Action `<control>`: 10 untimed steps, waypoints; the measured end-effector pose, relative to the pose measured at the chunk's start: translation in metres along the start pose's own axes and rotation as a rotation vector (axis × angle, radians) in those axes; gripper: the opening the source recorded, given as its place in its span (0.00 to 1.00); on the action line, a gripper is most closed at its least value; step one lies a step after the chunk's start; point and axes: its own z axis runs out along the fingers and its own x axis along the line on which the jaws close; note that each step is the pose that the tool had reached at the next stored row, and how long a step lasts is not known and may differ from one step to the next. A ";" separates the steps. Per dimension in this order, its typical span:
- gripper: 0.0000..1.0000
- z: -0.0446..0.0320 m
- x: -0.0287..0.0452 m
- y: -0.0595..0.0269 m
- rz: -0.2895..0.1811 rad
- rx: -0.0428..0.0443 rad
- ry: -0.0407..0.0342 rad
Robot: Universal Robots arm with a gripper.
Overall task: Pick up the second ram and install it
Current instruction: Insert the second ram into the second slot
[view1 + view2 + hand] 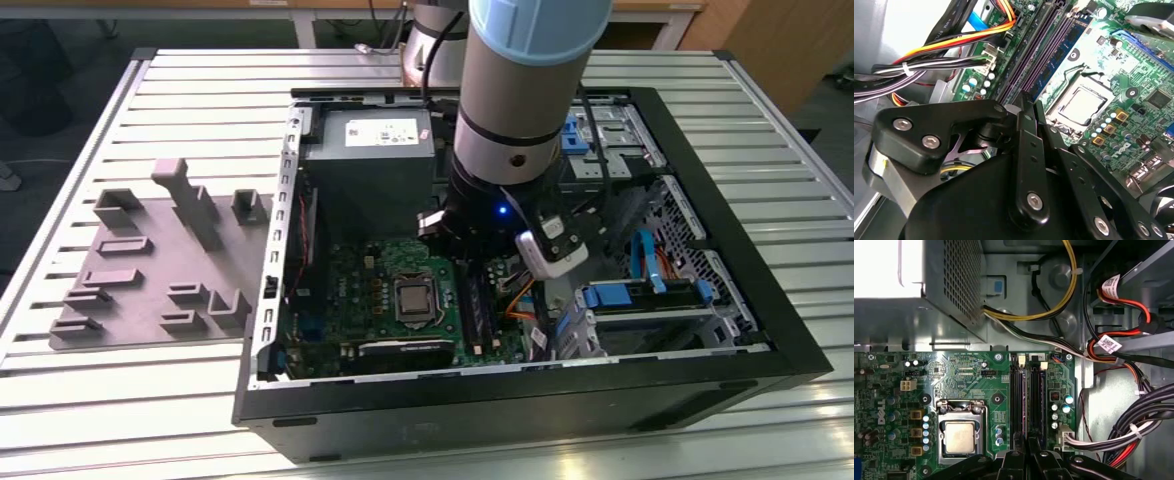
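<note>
**A:** Grey moulded plastic, the tray (160, 262), lies on the slatted surface (747, 110) at nine o'clock of the open computer case (534, 395) in the exterior view. No stick shows on it. So where is the memory?

**B:** Inside the case. In the second wrist view a dark bluish board with black chips, which I take for the second ram (1056, 57), stands in the slot just beside the CPU socket (1081, 105). The long black slots (1029, 55) next to it look bare.

**A:** And the gripper?

**B:** The gripper (1027, 452) hangs low over the far part of those slots, at about three o'clock of the socket in the exterior view. Its fingers (1024, 130) are drawn together, and I see no board between them. Whether the tips touch the stick's edge, I cannot tell.

**A:** Is the stick latched?

**B:** I cannot say. The pale latches (1021, 359) at the near end are too small to read.

**A:** What could go wrong?

**B:** My guess is an uneven seat. A press at one end only could leave the other end riding high and its latch unclosed. A press slightly off the edge could slide the tips onto the neighbouring slot or the motherboard (961, 372). The cable bundle (949, 47) runs near the arm, so a sideways shift might snag it.
</note>
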 end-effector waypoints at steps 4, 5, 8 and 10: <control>0.14 0.0004 0.0001 -0.0001 0.000 0.0003 0.0004; 0.14 0.0004 0.0001 0.0000 0.000 0.0002 0.0004; 0.14 0.0019 0.0008 0.0000 0.000 -0.0003 0.0003; 0.14 0.0040 0.0014 -0.0001 0.000 0.0001 0.0004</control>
